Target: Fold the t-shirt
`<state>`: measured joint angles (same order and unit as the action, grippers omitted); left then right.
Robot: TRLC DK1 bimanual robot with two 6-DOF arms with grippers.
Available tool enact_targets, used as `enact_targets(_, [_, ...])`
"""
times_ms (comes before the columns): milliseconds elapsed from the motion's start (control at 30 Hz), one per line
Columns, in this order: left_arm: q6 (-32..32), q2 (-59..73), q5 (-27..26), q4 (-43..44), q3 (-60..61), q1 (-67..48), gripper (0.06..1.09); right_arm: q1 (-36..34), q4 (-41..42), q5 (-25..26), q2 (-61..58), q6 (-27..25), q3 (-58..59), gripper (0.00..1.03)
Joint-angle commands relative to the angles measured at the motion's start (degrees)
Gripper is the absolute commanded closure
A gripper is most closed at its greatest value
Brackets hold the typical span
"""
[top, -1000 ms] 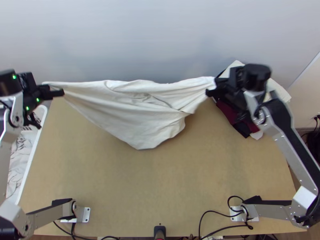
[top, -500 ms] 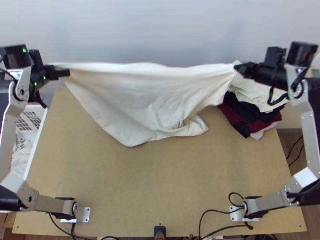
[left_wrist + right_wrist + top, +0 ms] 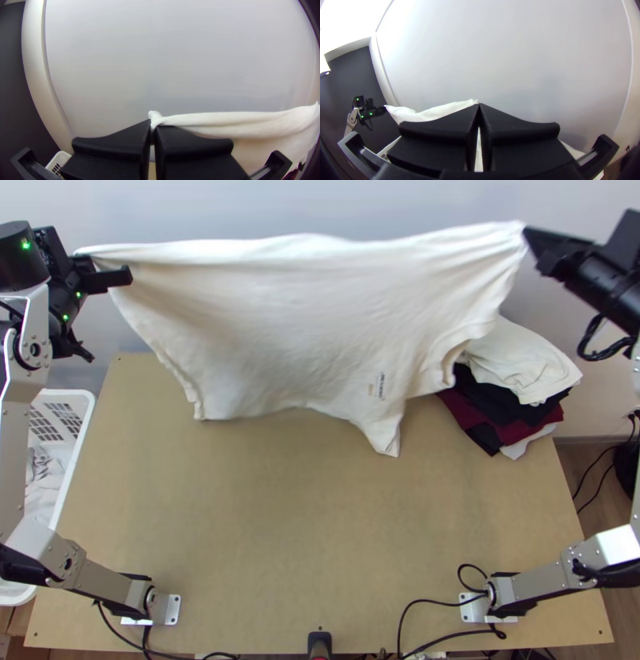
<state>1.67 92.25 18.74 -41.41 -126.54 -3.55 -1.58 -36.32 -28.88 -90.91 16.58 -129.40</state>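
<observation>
Two claws shut, t-shirt (image 3: pixel 280 316) strung out between them.
My left gripper (image 3: pixel 152 133) pinches one upper corner, my right gripper (image 3: pixel 479 106) the other; cloth hangs spread over the table's (image 3: pixel 264 532) far side, one lower tip drooping. Likely step: laying it flat. Best done with both grips level, upper edge taut but not strained, lower edge landing first, then corners eased down together, sleeves kept clear of the clothes pile (image 3: pixel 520 368). Uneven lowering could skew it or leave creases.
</observation>
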Motion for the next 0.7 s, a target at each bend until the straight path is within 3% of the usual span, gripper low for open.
enact_targets(0, [0.2,-3.5,2.5,4.2,-1.9,0.3,1.05,-1.5,5.4,2.8,3.3,1.5,-1.5,1.0])
enact_targets(133, [-0.3,-4.4,3.7,6.9,-1.8,0.6,1.05,-1.5,9.5,6.6,4.6,1.8,-0.8,1.0])
enact_targets(300, [-0.4,-4.1,3.8,8.2,-1.0,1.9,1.05,-1.1,11.4,7.3,3.7,1.8,0.7,1.0])
enact_targets(667, [-0.2,-3.4,3.8,19.1,0.1,3.6,1.05,5.5,24.4,13.2,0.6,1.4,1.3,1.0])
